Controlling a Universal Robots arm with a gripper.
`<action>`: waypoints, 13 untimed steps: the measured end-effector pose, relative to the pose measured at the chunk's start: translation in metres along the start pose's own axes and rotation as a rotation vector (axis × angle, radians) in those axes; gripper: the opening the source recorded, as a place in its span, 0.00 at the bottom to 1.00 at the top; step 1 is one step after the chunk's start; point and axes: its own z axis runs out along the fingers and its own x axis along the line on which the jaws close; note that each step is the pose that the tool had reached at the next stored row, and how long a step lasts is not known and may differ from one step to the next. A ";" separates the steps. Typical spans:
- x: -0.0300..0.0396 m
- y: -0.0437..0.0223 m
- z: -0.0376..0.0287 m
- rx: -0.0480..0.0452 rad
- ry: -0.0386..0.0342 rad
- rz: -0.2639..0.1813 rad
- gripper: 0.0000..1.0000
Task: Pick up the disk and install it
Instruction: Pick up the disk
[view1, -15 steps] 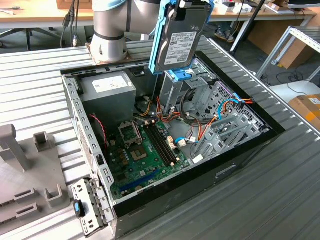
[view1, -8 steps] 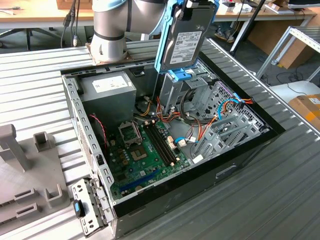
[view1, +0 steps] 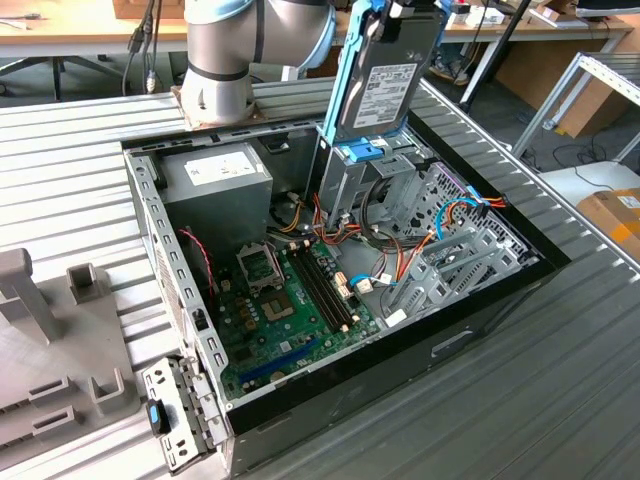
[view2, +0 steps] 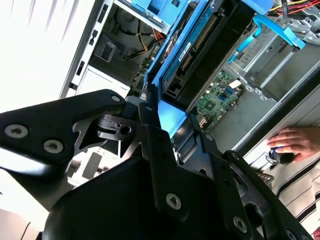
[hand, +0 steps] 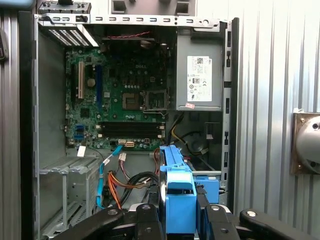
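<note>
Shows the disk (view1: 388, 85) stood on end, label toward the exterior camera, lifted above the open computer case (view1: 500, 305) and just over the tall silver drive cage (view1: 345, 190). Gripped at its blue end tab (hand: 179, 197) by jaws closed on either side, as in the first wrist view. Judged not yet seated, with the blue rails (view1: 341, 90) above the cage mouth and not inside it. Likeliest failure from here is a tilted or offset descent. Could catch a rail on the cage lip or on the blue plastic clip (view1: 360, 153) topping the cage, and so jam or twist the disk in the grip. Second hazard is snagging on the orange, red and blue cables (view1: 400, 262) bunched just beside the cage foot, next to the green motherboard (view1: 290, 315). Third is a person's hand (view2: 295, 141) resting by the case's outer edge in the second wrist view, near the working zone. Power supply (view1: 215, 175) in the case corner, well apart from the disk. Beneath all, a ribbed grey metal table (view1: 80, 170), carrying the arm's base (view1: 215, 75) behind the case and a grey moulded fixture (view1: 45, 340) on the exterior view's left. Beyond, a workshop with a wooden-topped bench (view1: 70, 38) and, on the exterior view's right, a cardboard box (view1: 615, 215).
</note>
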 end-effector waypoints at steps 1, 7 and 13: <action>0.0000 -0.0010 0.0000 -0.0001 0.0001 0.000 0.36; 0.0001 -0.0016 0.0000 0.0000 0.0000 0.000 0.36; 0.0063 -0.0055 0.0000 0.0000 0.0005 0.000 0.36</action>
